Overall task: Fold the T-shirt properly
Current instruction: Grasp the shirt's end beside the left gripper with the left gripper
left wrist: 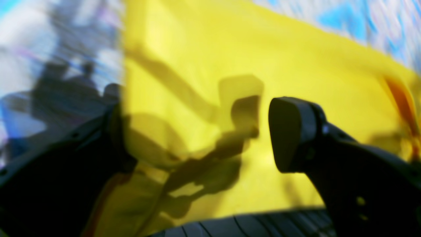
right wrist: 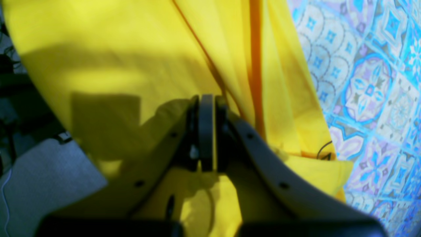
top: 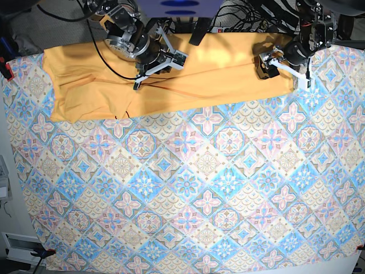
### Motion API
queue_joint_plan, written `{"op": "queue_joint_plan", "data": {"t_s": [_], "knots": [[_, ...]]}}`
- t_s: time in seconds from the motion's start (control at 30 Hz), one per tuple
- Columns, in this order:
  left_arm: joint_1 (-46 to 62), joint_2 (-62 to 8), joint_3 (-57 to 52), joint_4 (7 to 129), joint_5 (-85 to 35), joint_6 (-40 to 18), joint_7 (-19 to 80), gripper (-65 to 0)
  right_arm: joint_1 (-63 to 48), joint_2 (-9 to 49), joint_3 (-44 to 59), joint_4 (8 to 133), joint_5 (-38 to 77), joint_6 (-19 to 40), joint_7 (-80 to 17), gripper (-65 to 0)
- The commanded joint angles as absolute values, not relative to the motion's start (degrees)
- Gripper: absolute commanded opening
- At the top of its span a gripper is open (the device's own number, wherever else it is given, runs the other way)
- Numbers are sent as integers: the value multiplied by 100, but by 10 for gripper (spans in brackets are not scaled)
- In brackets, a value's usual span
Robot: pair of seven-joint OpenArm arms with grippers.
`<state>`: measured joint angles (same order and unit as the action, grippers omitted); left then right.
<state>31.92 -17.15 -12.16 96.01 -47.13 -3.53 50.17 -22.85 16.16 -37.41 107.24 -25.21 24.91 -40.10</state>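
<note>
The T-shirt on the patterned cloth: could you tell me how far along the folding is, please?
Done: the T-shirt lies as a long, narrow band along the far edge of the tablecloth, so a lengthwise fold looks made. In hand: the right gripper is shut but empty above the fabric, while the left gripper stands open over the other end, holding nothing. Left: folding the band across into a compact stack.

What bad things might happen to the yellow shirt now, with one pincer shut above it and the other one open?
1. The right pincer is shut but empty above the T-shirt. Pushing down like that might drag creases across it and leave the fold crooked.
2. The left pincer is open over the shirt's other end and holds nothing. If only one side pulls, that end may lag or skew.
3. The shirt lies along the far edge of the tablecloth, so a tug backward may slide it off.
</note>
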Motion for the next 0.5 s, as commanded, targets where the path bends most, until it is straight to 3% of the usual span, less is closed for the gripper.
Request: {"op": "queue_joint_plan", "data": {"t_s": [0.0,0.33,0.4,0.47], "knots": [[3213,-1780,-1235,9657,-4769,-356,5086,-83,-2273,1622,-3732,10809,-2519,2466,-3934,-641],[3196,-1780,-1235,9631,-4778,-347,5086,-87,-2273,1622,-3732,10809,-2519,2466,-3934,-642],[3196,-1771,-1235,9640,-4778,-347,5077,-143,-2273,1622,-3732,10809,-2519,2466,-3934,-642],[3196,-1771,-1235,9640,-4778,-347,5042,-266,-2273,1622,-3732,10809,-2519,2466,-3934,-642]]}}
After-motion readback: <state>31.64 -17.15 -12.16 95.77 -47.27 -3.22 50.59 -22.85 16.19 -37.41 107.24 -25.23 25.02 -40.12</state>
